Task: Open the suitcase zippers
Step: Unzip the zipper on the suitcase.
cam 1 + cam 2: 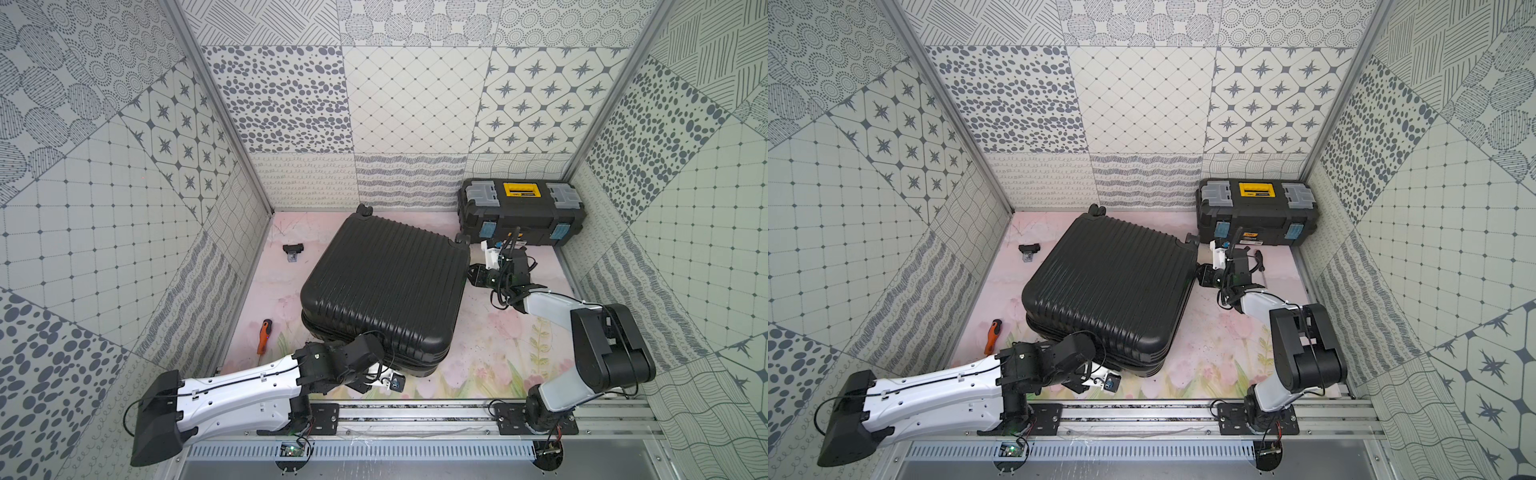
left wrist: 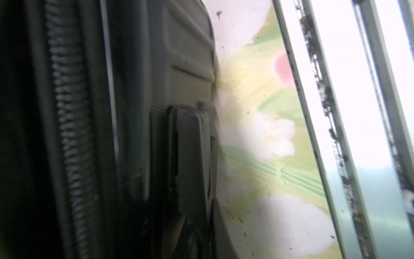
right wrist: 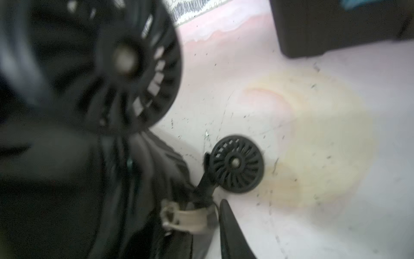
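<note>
Jaws: left gripper (image 1: 365, 380) is closed tight at the near corner of the suitcase (image 1: 386, 286); I cannot tell whether it pinches a pull. Right gripper (image 1: 476, 275): I cannot read its gap, as only one dark finger (image 3: 230, 228) shows.

Far left: orange screwdriver (image 1: 264, 336), lying loose, well apart from the work.

Centre: suitcase, flat on the floral mat (image 1: 478, 353), one shell on the other. Only the left wrist view shows the zippers (image 2: 67, 125), teeth close beside the camera.

Right: right gripper low against the wheel-end edge, likely seeking a pull. Only the right wrist view shows a caster wheel (image 3: 237, 163) and a pale tag (image 3: 188, 220) beside the finger.

Far right: toolbox (image 1: 521, 212), unused.
</note>
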